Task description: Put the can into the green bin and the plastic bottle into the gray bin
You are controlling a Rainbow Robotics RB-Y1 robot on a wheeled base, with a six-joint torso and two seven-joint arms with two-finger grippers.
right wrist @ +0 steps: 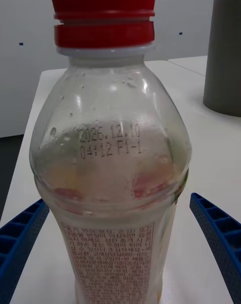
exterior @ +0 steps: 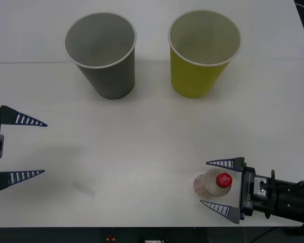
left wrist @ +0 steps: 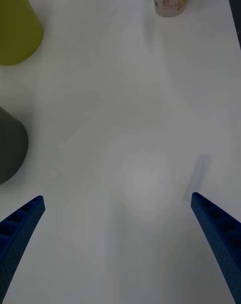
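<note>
Right hand (exterior: pixel 222 187) wide around upright plastic bottle (exterior: pixel 213 184), base hidden, left hand (exterior: pixel 31 148) wide, idle

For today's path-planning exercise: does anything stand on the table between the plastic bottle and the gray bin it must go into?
Nothing visible does. The plastic bottle stands between the open fingers of the right gripper, and bare table stretches from there to the gray bin. The green bin stands beside that line, not on it.
</note>
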